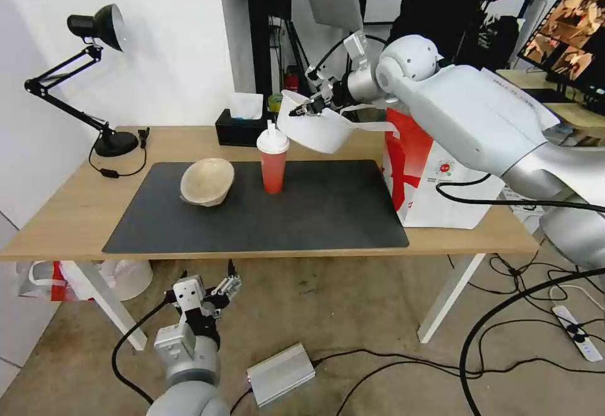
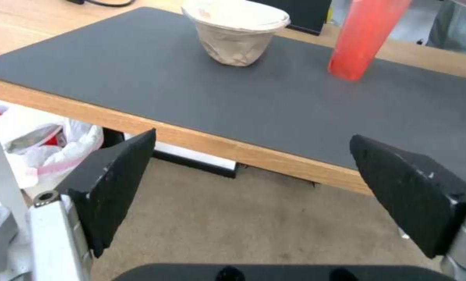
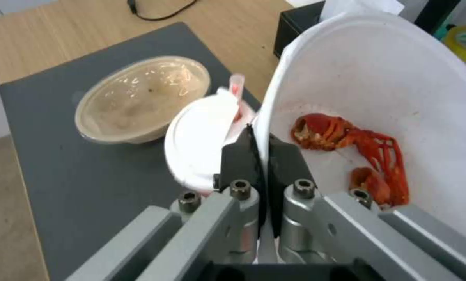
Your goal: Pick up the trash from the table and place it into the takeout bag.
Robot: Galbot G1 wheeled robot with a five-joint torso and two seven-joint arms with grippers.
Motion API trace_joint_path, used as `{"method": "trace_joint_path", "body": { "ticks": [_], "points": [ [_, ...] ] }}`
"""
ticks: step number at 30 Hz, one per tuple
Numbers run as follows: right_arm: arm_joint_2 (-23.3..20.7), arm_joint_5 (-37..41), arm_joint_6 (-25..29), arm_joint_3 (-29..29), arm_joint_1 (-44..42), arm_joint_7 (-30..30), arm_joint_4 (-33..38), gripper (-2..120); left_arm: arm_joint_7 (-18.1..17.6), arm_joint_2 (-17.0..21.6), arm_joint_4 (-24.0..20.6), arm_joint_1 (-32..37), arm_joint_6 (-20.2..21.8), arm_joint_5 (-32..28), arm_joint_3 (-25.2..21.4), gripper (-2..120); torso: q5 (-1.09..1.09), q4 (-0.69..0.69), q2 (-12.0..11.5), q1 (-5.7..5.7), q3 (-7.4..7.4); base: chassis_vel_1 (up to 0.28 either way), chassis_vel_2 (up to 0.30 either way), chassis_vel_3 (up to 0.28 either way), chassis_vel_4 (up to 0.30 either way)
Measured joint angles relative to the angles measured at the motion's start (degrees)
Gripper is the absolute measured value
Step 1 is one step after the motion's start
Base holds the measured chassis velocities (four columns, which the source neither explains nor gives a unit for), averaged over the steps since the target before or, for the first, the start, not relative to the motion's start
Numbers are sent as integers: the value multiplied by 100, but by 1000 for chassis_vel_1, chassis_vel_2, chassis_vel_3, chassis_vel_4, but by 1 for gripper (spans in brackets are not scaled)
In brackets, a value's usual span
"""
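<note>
First of three pieces lifted, none bagged yet.

Nearest, the left tool [image 1: 214, 290] hangs parked in front of the table [image 1: 75, 208], fingers apart. On the mat, the beige pulp bowl [image 1: 207, 181] and red drink cup [image 1: 273, 164] wait. Farther back, the right tool [image 1: 309, 108] pinches the white bowl's [image 1: 318, 131] rim, holding it tilted (scraps inside), just beside the takeout bag [image 1: 428, 183].

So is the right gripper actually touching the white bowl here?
Touching. The right wrist view shows the right gripper with its fingers closed on the rim of the white bowl, one either side, holding it above the table.
</note>
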Motion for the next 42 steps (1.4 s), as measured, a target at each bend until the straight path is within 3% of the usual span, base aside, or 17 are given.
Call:
{"method": "trace_joint_path", "body": {
  "ticks": [25,42],
  "points": [
    [-128,-33,30,-1,140,-56,-32,0,3,-6,-5,26,-7,50,50,100,0,0,0,0,0,0,0,0,0],
    [-37,117,43,25,677,-73,-272,0,6,8,-60,32,-7,50,33,100,-1,0,0,0,0,0,0,0,0]
  ]
}}
